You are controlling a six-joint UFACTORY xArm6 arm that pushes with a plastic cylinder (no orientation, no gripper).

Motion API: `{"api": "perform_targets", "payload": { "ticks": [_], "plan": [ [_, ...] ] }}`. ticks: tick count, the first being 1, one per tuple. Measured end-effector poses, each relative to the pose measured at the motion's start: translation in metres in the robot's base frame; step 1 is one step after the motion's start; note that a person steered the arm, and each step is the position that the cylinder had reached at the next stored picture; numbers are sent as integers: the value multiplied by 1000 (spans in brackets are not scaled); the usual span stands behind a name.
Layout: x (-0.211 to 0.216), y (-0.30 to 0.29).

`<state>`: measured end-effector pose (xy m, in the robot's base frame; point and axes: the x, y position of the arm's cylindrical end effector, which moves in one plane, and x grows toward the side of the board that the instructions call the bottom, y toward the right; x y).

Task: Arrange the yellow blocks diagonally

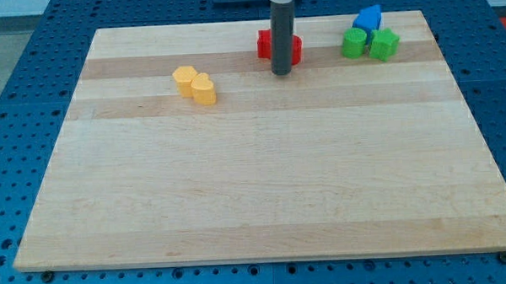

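Yellow blocks, 2 of them, sit in the upper left part of the wooden board [263, 201]: the yellow hexagonal block [184, 79] lies up and to the view's left, and the yellow rounded block [204, 89] lies just below and to its right, the 2 touching or very nearly so. Set like that, they already run on a slant from upper left to lower right, so I judge the diagonal arrangement to be largely in place, perhaps finished; at most a small nudge to tidy the line may be left.

My tip [281, 73] rests on the board well to the right of the pair, apart from both yellow blocks. It is a plain rod with nothing to spread or pinch, and it holds nothing. It stands right in front of 2 red blocks [266, 45], whose exact shapes are partly hidden behind the rod; whether it touches them I cannot tell.

Farther to the view's right, near the top edge, a blue block [368, 19] sits behind 2 green blocks, the left green block [354, 43] and the right green block [384, 45], all clustered together and well clear of the yellow pair.
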<state>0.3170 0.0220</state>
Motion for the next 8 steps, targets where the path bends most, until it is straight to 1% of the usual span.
{"api": "perform_targets", "payload": {
  "ticks": [2, 4, 6, 7, 8],
  "plan": [
    [-2, -87],
    [-9, -158],
    [-9, -189],
    [-8, -189],
    [1, -189]
  ]
}}
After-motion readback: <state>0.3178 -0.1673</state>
